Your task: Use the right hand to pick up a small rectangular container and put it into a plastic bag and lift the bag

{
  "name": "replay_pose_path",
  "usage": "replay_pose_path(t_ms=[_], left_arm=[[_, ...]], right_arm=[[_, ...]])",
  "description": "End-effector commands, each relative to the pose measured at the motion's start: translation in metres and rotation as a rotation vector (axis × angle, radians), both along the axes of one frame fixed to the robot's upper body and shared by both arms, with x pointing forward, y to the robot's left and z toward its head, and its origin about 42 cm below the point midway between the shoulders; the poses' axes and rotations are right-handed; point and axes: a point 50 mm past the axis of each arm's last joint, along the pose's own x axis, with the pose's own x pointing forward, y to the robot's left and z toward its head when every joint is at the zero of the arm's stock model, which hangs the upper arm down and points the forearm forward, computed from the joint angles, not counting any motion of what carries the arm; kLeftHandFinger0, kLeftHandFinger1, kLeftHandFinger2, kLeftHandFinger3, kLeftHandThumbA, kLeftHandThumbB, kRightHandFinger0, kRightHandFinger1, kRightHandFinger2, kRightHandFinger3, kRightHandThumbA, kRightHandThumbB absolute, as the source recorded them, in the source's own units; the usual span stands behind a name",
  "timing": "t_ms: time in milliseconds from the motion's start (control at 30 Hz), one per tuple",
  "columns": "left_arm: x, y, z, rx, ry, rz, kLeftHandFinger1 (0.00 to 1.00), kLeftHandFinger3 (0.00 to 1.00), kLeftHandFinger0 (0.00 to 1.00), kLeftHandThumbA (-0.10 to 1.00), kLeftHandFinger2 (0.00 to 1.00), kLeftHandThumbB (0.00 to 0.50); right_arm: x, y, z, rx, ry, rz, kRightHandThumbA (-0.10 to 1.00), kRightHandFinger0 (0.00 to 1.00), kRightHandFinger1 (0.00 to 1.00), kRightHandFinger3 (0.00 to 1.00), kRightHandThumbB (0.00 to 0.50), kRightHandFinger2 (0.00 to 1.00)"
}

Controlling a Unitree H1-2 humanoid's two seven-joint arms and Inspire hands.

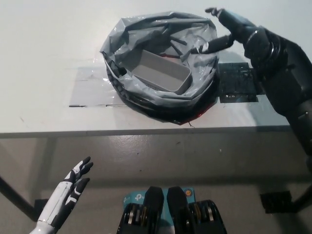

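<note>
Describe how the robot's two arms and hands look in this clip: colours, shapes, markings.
The left hand is slim and white with black fingers and black palm markings. The right hand is all black with thin, glossy fingers on a bulky, rounded black arm. No cables or labels are visible.

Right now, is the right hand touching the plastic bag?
Touching. In the head view one finger of the open right hand lies against the plastic bag at its right rim.
</note>
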Motion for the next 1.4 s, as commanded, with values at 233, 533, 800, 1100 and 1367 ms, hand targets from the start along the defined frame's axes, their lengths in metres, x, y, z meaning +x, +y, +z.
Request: replay_pose_path(t_ms=[233,533,800,1100,1367], left_arm=[[-0.004,0.003,0.004,0.014,-0.026,-0.002,1.00,1.00,0.92,1.00,1.00,0.233],[-0.004,0.003,0.004,0.022,-0.029,-0.005,1.00,1.00,0.92,1.00,1.00,0.232],[-0.001,0.003,0.006,0.022,-0.033,-0.007,1.00,1.00,0.92,1.00,1.00,0.237],[0.000,0.003,0.009,0.021,-0.043,-0.011,1.00,1.00,0.92,1.00,1.00,0.252],[0.002,0.003,0.011,0.028,-0.046,-0.014,1.00,1.00,0.93,1.00,1.00,0.259]], right_arm=[[0.010,-0.007,0.018,0.030,-0.080,-0.031,1.00,1.00,1.00,1.00,0.448,1.00],[0.012,-0.003,0.016,0.187,0.014,-0.012,1.00,1.00,1.00,1.00,0.433,1.00],[0.013,0.006,0.020,0.494,0.135,-0.015,1.00,1.00,1.00,1.00,0.471,1.00],[0.012,0.030,0.013,0.694,0.313,-0.056,1.00,0.94,1.00,1.00,0.416,1.00],[0.011,0.039,-0.005,0.778,0.373,-0.074,0.95,0.44,0.87,1.00,0.338,1.00]])
